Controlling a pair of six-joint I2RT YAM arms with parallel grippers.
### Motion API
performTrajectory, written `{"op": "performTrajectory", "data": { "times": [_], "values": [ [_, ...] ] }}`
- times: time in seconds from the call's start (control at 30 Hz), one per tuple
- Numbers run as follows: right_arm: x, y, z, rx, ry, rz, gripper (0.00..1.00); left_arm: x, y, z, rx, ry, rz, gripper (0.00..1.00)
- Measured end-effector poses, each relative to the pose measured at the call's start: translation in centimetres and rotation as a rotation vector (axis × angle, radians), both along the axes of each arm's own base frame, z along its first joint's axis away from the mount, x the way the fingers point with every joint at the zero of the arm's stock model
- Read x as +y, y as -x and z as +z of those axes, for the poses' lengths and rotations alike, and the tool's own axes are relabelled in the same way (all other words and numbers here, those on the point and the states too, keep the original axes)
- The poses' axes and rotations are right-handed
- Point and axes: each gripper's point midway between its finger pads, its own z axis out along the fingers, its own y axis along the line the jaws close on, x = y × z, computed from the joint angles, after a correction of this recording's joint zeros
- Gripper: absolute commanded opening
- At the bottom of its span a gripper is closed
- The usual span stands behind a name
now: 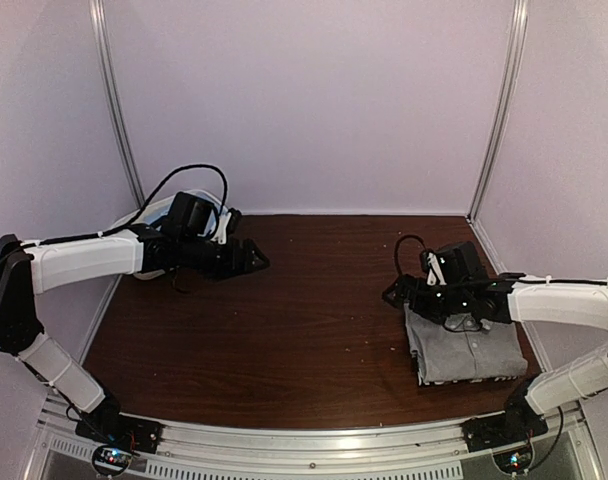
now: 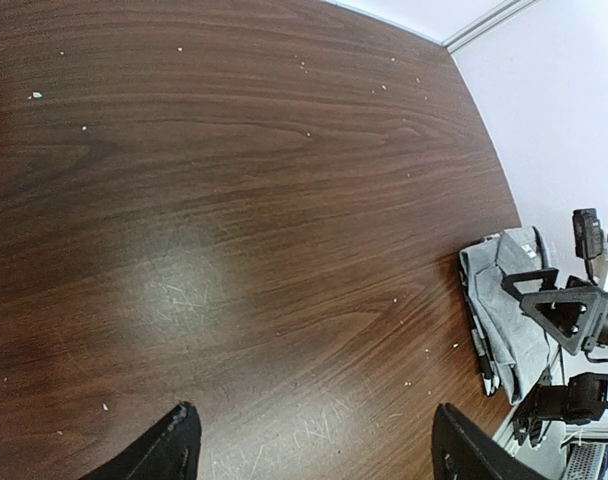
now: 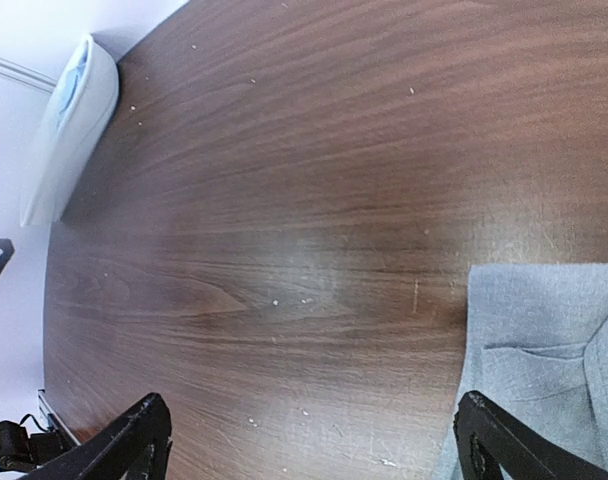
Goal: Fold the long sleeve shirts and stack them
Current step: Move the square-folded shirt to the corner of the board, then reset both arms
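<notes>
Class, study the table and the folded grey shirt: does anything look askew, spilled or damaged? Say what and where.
Nothing serious. The grey shirt lies neatly folded at the near right edge of the table. Only small pale specks and faint scratches mark the wood; nothing looks spilled or torn.

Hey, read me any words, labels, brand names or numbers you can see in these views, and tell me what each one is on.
None can be read in any view. The folded grey shirt shows no visible tag or print, and the white tub and the dark wooden table carry no visible markings.
</notes>
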Motion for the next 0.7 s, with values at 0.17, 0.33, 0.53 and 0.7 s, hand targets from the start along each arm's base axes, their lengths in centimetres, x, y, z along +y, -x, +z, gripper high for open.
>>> {"op": "performTrajectory", "data": {
  "times": [0.17,0.33,0.53,0.7],
  "values": [
    [0.5,-0.8,2.9,-0.063,-0.027,0.008,1.00,0.0,0.0,0.1,-0.003,0.001,0.000,0.81],
    [1.2,-1.9,5.4,-0.117,-0.043,0.021,1.00,-0.1,-0.1,0.9,-0.029,0.014,-0.003,0.81],
    [3.4,-3.0,8.7,-0.188,-0.050,0.060,1.00,0.1,0.2,3.7,-0.114,0.053,-0.012,0.81],
    [6.1,-3.1,10.9,-0.237,-0.053,0.109,1.00,0.7,0.7,5.7,-0.184,0.074,-0.016,0.81]
  ]
}}
